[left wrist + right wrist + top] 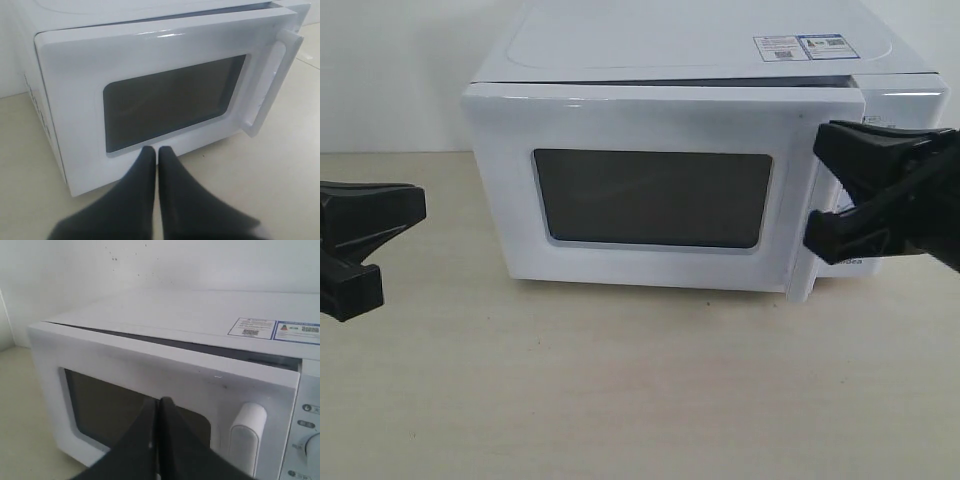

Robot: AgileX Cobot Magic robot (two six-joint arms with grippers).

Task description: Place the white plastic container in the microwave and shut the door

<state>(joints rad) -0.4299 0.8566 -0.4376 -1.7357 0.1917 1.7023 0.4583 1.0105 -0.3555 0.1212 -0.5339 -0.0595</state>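
Note:
The white microwave (700, 50) stands on the beige table. Its door (650, 120), with a dark mesh window (655, 197), is swung almost to. A thin dark gap still shows along the door's top edge (200, 345) and at the handle side. The white bar handle (276, 82) is on the door's free edge. The white plastic container is out of view, and nothing shows through the window. My left gripper (156, 149) hovers to the left of the door, shut and empty. My right gripper (159, 400) is shut and empty in front of the handle side.
Stickers (800, 46) lie on the microwave's top. A knob (311, 446) shows on the control panel, right of the handle (245, 437). The beige tabletop (620, 390) stretches in front. A white wall stands behind.

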